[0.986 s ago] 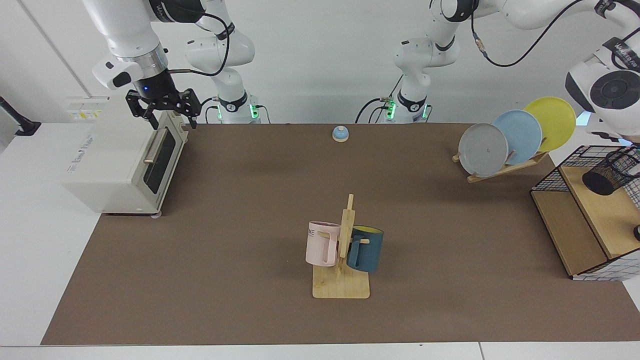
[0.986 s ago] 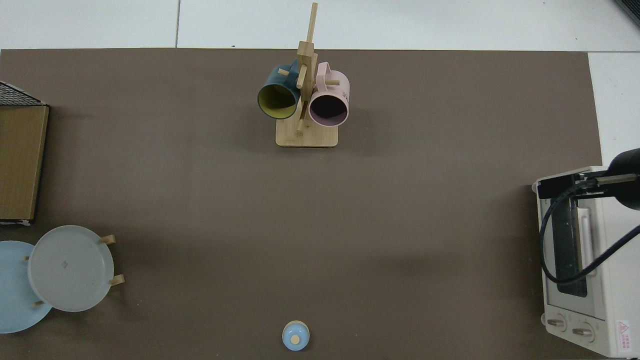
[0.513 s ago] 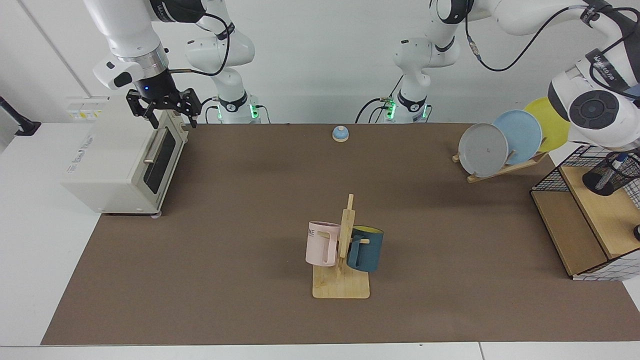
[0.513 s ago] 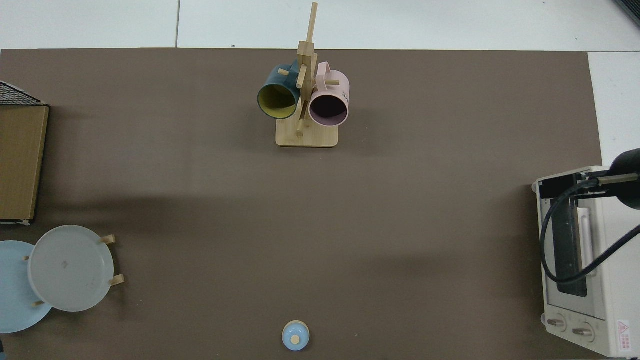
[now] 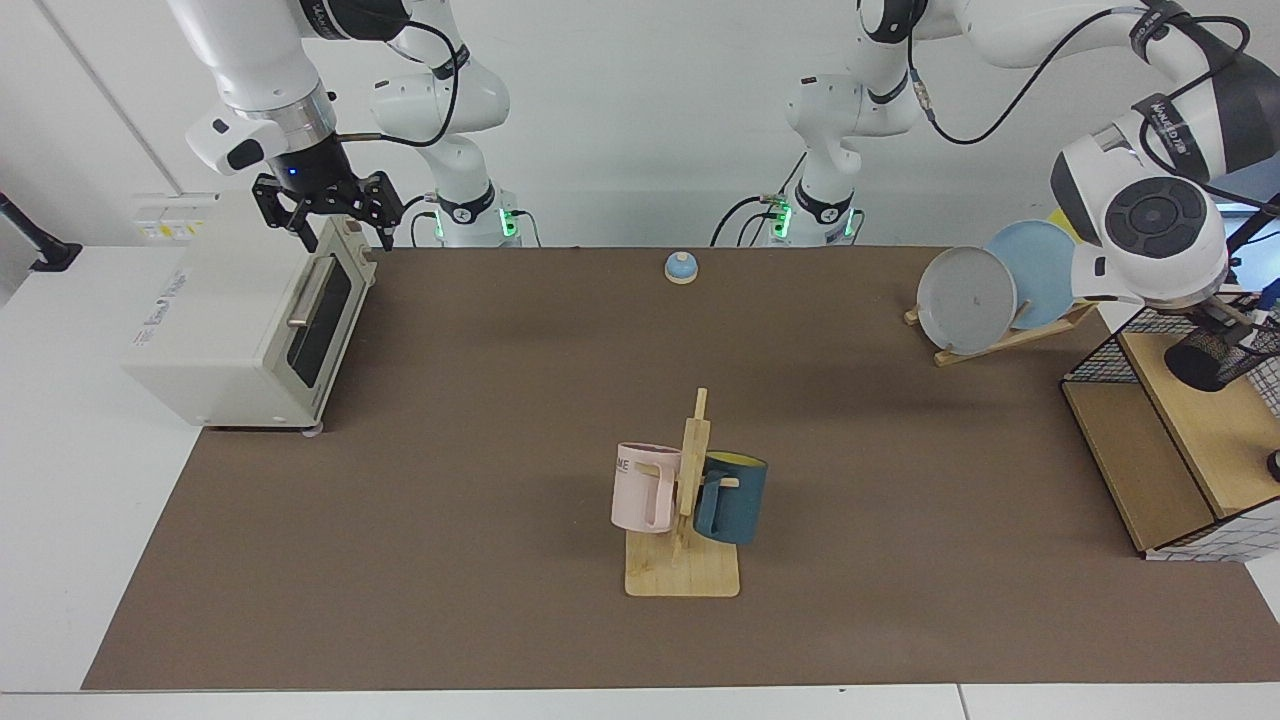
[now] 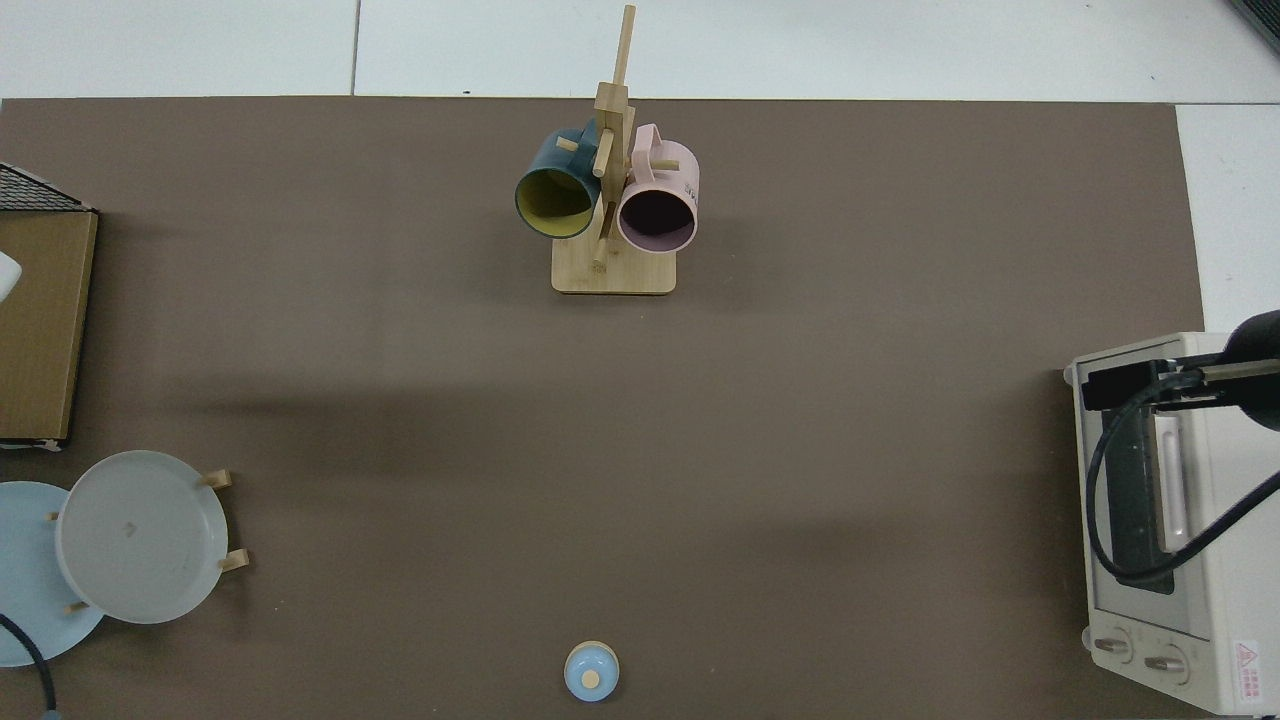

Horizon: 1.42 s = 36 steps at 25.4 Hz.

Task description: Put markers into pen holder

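The pen holder (image 5: 1213, 358), a small black mesh cup, stands on the upper wooden shelf of the wire basket (image 5: 1100, 352) at the right edge of the facing view. My left gripper (image 5: 1222, 318) hangs just above the cup's mouth, mostly hidden under its own white wrist. I cannot make out the marker; the wrist covers the spot over the cup. My right gripper (image 5: 340, 212) hovers open and holding nothing over the top front edge of the toaster oven (image 5: 245, 320), and it also shows in the top view as the right gripper (image 6: 1150, 385).
A mug tree (image 5: 685, 500) with a pink and a dark blue mug stands at mid-table. A plate rack (image 5: 1000, 290) with a grey and a light blue plate sits beside the basket. A small blue bell (image 5: 681, 267) is near the arm bases.
The left arm's wrist has swung leftward in the facing view, now covering the yellow plate and the cup's mouth. The right gripper rose slightly over the oven.
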### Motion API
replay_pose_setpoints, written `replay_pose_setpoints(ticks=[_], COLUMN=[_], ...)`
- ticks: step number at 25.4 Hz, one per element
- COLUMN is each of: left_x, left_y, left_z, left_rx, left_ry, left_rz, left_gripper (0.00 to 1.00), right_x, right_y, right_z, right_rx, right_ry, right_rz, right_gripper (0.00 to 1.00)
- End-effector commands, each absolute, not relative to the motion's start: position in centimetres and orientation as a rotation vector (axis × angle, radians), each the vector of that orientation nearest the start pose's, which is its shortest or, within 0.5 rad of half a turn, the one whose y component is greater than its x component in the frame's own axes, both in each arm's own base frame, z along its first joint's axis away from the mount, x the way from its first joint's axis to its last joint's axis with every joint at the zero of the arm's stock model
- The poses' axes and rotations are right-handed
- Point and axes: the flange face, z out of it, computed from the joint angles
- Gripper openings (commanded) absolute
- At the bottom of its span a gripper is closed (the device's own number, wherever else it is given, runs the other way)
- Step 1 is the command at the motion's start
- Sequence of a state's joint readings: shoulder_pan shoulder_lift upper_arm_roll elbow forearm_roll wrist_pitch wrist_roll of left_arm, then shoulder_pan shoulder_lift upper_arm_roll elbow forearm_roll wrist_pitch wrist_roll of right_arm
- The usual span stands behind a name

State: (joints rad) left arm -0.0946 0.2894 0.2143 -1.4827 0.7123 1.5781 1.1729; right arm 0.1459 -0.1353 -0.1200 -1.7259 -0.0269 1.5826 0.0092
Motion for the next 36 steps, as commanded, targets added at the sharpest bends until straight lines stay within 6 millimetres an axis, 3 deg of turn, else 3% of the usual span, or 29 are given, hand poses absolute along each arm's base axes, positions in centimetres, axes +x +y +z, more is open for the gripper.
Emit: replay_pose_setpoints(ticks=[1,4,9,12,14,19,24,32,36], left_x=[61.1,60.6,59.9,59.8,60.2,60.7,60.9,60.8,59.8], left_y=[13.5,14.4,13.6,11.7,8.7,4.2,1.6,3.4,3.5], left_z=[51.7,50.5,49.3,48.5,48.5,48.3,48.7,52.0,54.9], left_rx=[-2.428,-2.619,-2.824,-2.878,-2.927,-2.988,-3.042,-3.067,-3.081], left_ry=[1.166,1.063,0.888,0.753,0.635,0.356,0.264,0.218,0.212], left_rz=[0.651,0.566,0.434,0.404,0.366,0.322,0.287,0.135,0.082], left_gripper=[1.00,1.00,1.00,1.00,1.00,1.00,1.00,1.00,1.00], right_x=[50.6,50.6,50.6,50.6,50.6,50.6,50.6,50.6,50.6], right_y=[0.4,0.1,0.1,0.1,0.1,0.1,0.1,0.1,0.1], right_z=[62.6,62.6,62.6,62.6,62.6,62.6,62.6,62.6,62.6], right_rx=[-3.144,-3.146,-3.144,-3.146,-3.144,-3.144,-3.146,-3.146,-3.144], right_ry=[-0.036,-0.029,-0.029,-0.029,-0.029,-0.029,-0.029,-0.029,-0.029], right_rz=[0.006,0.006,0.006,0.006,0.006,0.006,0.006,0.006,0.006], right_gripper=[1.00,1.00,1.00,1.00,1.00,1.00,1.00,1.00,1.00])
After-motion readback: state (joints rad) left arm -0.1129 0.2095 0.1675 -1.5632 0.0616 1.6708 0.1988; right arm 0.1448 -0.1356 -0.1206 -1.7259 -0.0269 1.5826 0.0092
